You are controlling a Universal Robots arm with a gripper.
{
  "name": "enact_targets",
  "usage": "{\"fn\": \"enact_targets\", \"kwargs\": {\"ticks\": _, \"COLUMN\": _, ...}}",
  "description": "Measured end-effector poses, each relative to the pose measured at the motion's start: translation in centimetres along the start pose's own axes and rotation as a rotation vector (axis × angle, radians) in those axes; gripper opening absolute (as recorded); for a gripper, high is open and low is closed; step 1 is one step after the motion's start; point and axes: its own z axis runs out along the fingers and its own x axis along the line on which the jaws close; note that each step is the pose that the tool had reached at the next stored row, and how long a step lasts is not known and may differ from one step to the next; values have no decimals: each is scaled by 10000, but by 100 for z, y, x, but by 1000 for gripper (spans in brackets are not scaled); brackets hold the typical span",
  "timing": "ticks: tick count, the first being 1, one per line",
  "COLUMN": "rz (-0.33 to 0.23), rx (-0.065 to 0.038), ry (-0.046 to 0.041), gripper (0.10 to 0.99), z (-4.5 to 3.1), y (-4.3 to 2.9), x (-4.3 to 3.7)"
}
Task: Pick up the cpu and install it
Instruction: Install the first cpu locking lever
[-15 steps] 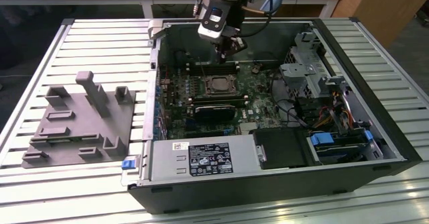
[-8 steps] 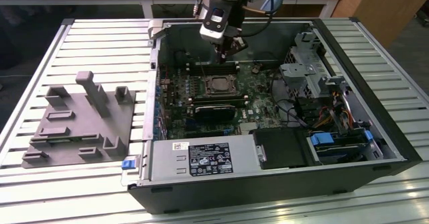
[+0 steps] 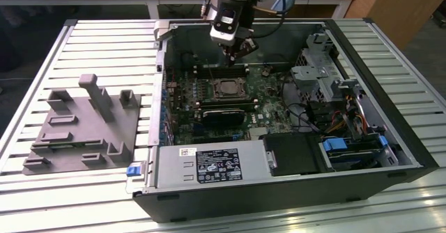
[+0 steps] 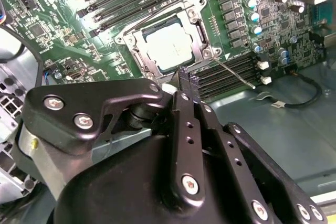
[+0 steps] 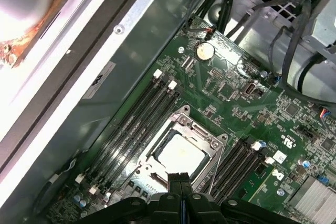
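The cpu lies flat in the socket frame on the green motherboard, its silvery top plate facing up. It shows the same way in the first wrist view, cpu inside the metal-edged frame. In the exterior view the cpu sits mid-board inside the open computer case. My gripper hangs above the board, just behind the socket and clear of it. Its two black fingers are pressed together with nothing between them, and the tips hover over the socket's edge.
Memory slots run along both sides of the socket. A grey fixture plate with upright blocks lies on the slatted table at the exterior view's left. Drive cage and cables fill the case's right side; a power supply sits at the front.
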Motion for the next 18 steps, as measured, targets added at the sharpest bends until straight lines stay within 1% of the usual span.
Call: {"fn": "enact_targets", "kwargs": {"ticks": 18, "rz": -1134, "rx": 30, "ry": 8, "gripper": 106, "z": 0, "y": -1, "x": 1}}
